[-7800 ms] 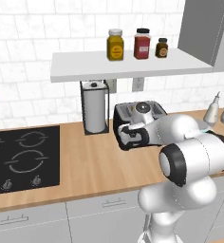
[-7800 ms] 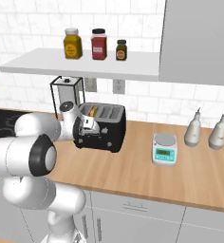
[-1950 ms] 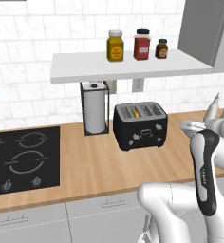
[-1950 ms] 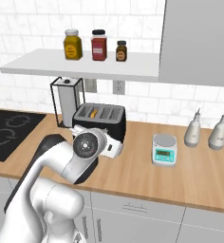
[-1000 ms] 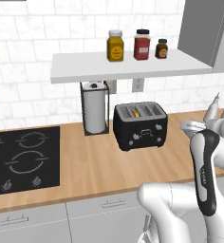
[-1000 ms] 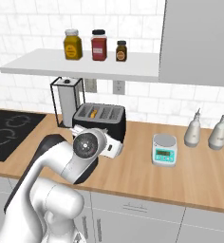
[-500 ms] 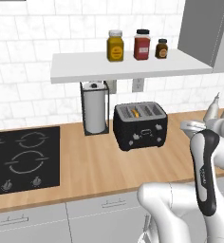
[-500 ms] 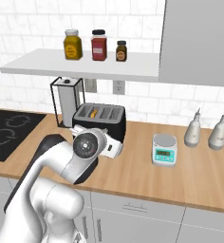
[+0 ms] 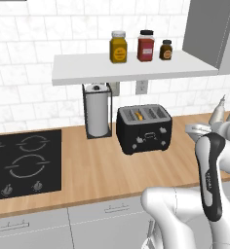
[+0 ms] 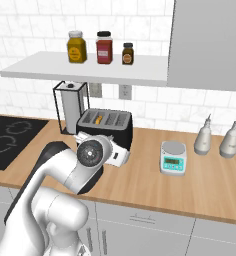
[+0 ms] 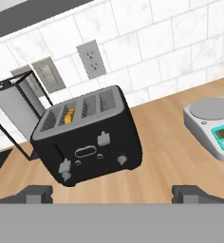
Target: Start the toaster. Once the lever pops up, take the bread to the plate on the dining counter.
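here the toaster (image 11: 88,138) stood on the wooden worktop (image 9: 97,170), against the white tiled wall, just beside the paper towel stand (image 9: 97,111) and under the white shelf (image 9: 131,68) that carried three jars (image 9: 140,46). in the hand view the two fingers (image 11: 35,193) were spread wide apart with nothing between them, one tip at the lower left and the other at the lower right. the toaster lay ahead of them and clear of both, its front face turned toward the hand and sitting between the two tips but well above them in that picture, tilted because the hand was rolled. a greyish lever (image 11: 103,138) showed near the middle of that front face, and a second tab (image 11: 64,166) sat lower at its left corner, with small round buttons along the bottom. a yellowish piece of bread (image 11: 69,114) showed in one left slot. a small kitchen scale (image 11: 217,126) stood on the worktop to the right of the toaster, apart from it.
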